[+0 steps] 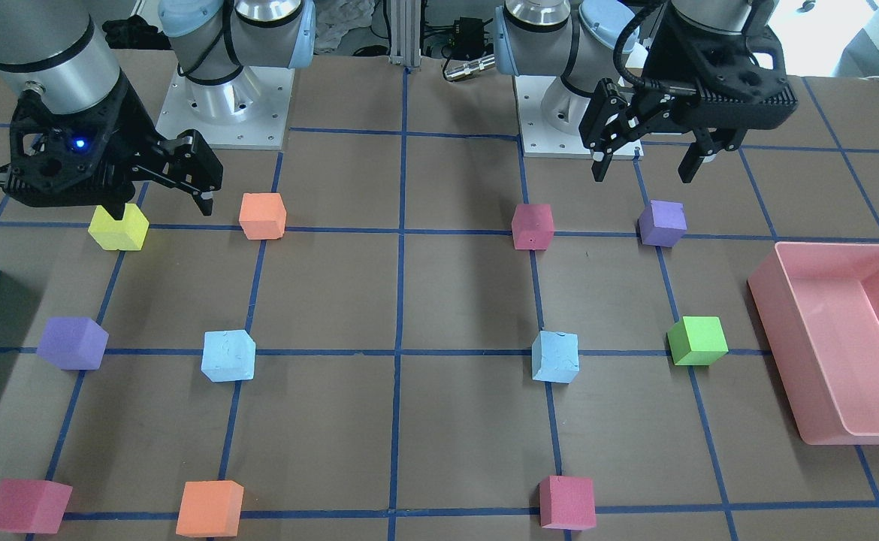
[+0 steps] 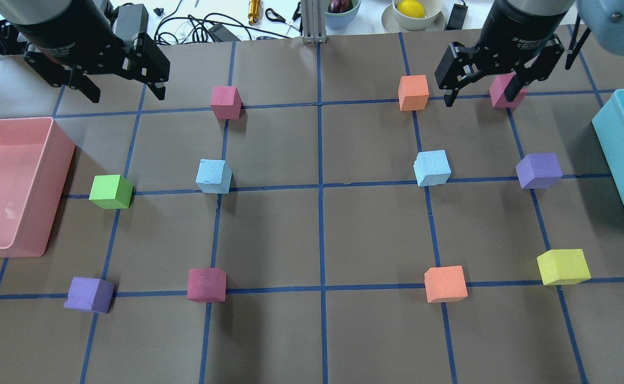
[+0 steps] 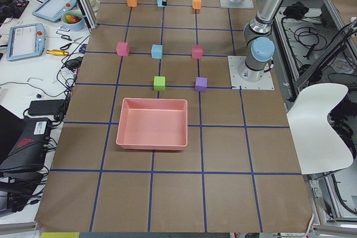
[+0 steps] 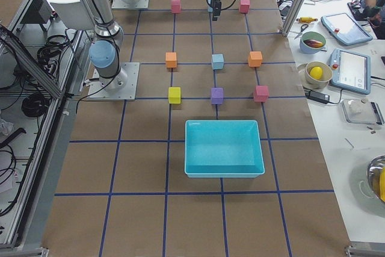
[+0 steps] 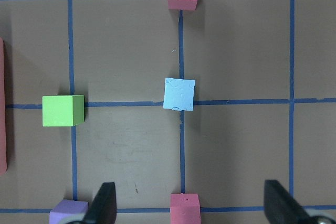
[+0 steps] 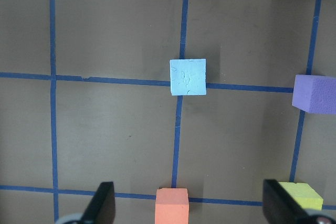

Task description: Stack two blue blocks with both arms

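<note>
Two pale blue blocks lie apart on the brown gridded table, one on the left half (image 2: 214, 176) and one on the right half (image 2: 432, 167). They also show in the front view, the first (image 1: 555, 357) and the second (image 1: 228, 355). My left gripper (image 2: 128, 96) is open and empty, high above the table; its wrist view looks straight down on the left blue block (image 5: 179, 94). My right gripper (image 2: 477, 98) is open and empty, also high; its wrist view looks down on the right blue block (image 6: 188, 76).
A pink bin (image 2: 18, 245) stands at the left edge and a teal bin (image 2: 618, 160) at the right edge. Around the blue blocks lie a green cube (image 2: 111, 191), purple cubes (image 2: 538, 170), magenta cubes (image 2: 225, 102), orange cubes (image 2: 445, 284) and a yellow cube (image 2: 562, 266).
</note>
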Robot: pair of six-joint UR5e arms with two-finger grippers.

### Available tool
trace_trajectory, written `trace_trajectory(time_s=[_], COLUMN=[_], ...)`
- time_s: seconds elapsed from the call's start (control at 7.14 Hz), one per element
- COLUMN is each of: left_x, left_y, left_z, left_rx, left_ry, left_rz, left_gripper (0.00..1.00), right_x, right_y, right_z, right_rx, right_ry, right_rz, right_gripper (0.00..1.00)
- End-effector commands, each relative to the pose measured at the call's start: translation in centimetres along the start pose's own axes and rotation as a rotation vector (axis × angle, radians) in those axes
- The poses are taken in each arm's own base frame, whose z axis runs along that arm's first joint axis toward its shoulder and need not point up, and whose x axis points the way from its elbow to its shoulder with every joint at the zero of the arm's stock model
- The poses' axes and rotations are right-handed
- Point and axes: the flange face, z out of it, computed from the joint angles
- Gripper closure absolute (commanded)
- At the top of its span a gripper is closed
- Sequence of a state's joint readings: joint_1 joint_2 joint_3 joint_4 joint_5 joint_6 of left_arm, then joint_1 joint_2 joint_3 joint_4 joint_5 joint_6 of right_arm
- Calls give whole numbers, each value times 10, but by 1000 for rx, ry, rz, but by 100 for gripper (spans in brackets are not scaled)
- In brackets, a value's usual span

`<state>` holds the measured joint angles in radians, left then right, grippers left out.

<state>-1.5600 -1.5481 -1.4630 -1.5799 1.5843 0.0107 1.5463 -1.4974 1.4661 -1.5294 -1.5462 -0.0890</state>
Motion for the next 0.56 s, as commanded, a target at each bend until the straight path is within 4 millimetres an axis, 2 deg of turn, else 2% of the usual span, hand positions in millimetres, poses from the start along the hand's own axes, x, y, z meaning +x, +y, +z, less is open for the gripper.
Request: trace_trajectory(time_s=[0.0,0.28,0.42], left_x=[2,3,5], left_y=[1,2,0], left_z=[0,1,17], left_rx=[-2,-8,-47], left_ry=[0,1,3], left_rz=[2,11,16], left_gripper=[0,0,0], right_x=[0,0,2], right_y=[0,2,0], right_z=[3,2,15], right_rx=[-5,-7,-32], right_ry=[1,2,9], right_rz=[0,2,-2], right_gripper=[0,0,0])
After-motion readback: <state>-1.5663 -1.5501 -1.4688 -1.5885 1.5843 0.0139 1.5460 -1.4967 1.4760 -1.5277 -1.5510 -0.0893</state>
